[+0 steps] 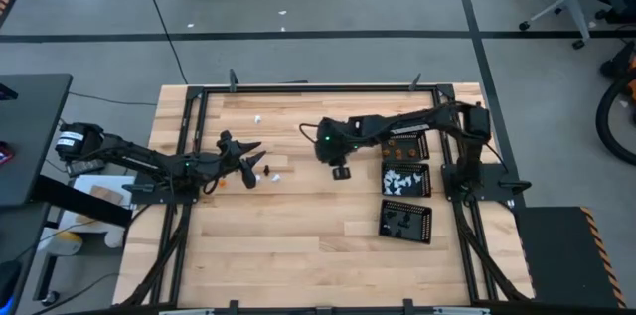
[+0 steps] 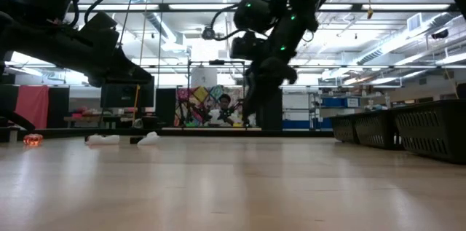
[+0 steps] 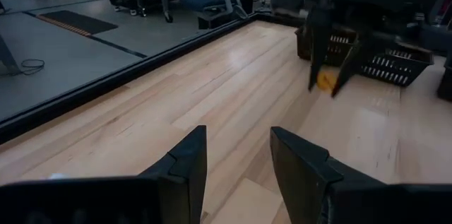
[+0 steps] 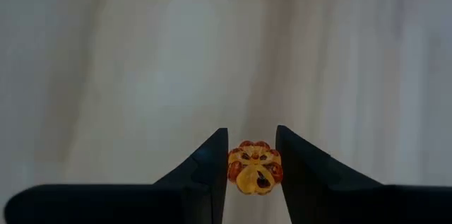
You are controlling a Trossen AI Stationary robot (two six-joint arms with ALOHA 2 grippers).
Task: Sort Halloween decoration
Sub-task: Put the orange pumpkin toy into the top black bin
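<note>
Orange pumpkin piece (image 4: 254, 167), clenched between the right hand's (image 4: 252, 155) tips at mid-frame above the bench (image 1: 298, 245), could slip out if jolted; left hand (image 3: 236, 155) gapes empty.

bare wood lies between the arms; trays (image 1: 406, 181) crowd the right edge, small pieces (image 1: 270, 174) left.

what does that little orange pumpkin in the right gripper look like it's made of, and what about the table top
The orange pumpkin piece, pinched between the right gripper's fingers, looks like glossy, slightly translucent plastic or resin: it glows amber with bright highlights. The table looks like light butcher-block wood with a smooth sealed finish, shown by its plank seams and soft sheen.
</note>
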